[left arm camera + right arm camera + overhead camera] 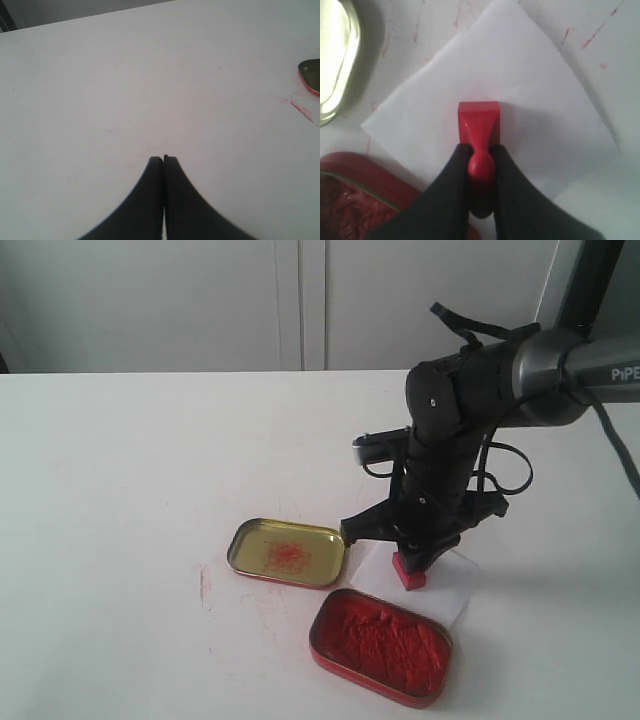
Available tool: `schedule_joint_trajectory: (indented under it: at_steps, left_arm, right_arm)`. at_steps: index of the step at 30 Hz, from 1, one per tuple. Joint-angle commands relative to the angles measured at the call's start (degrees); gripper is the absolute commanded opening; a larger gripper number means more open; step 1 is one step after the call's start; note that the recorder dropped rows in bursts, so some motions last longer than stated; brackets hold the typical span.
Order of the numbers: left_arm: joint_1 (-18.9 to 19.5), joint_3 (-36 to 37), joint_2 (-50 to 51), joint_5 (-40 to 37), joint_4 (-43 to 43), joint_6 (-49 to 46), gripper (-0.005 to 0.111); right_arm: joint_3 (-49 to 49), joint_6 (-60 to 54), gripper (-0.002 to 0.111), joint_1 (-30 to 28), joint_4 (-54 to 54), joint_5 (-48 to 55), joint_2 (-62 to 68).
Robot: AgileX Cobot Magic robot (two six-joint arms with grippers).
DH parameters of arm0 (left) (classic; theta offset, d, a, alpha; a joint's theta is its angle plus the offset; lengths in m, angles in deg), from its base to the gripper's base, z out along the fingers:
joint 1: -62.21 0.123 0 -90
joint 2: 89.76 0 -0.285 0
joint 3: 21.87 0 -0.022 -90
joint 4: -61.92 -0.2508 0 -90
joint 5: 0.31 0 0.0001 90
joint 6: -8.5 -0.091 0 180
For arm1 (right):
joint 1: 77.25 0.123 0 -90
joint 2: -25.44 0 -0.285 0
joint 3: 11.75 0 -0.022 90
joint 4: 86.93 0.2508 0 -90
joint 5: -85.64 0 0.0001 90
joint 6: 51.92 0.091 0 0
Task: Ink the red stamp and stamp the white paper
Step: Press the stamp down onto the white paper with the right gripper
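The red stamp (478,121) (410,571) stands with its square base on the white paper (520,90) (452,585). My right gripper (480,150) (418,552) is shut on the stamp's knobbed handle, coming straight down over the sheet. Whether the base presses the paper or hovers just above it cannot be told. My left gripper (163,159) is shut with nothing in it, over bare tabletop far to the left, outside the exterior view.
The red tin of ink paste (380,645) (345,200) lies just in front of the paper. Its gold-lined lid (287,552) (335,60) (311,75) lies open to the left. Red smears (204,585) mark the tabletop.
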Motion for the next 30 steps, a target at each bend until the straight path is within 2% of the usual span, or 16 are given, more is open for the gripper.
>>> schedule_joint_trajectory:
  at_steps: [1, 16, 30]
  left_arm:
    - [0.14, 0.19, -0.2, 0.24, 0.16, -0.16, 0.0]
    - [0.14, 0.19, -0.2, 0.24, 0.16, -0.16, 0.0]
    - [0.14, 0.19, -0.2, 0.24, 0.16, -0.16, 0.0]
  right_arm:
    - [0.17, 0.23, 0.0, -0.29, 0.0, 0.54, -2.19]
    - [0.17, 0.1, 0.0, -0.29, 0.0, 0.54, -7.65]
    - [0.17, 0.23, 0.0, -0.29, 0.0, -2.84, -5.08]
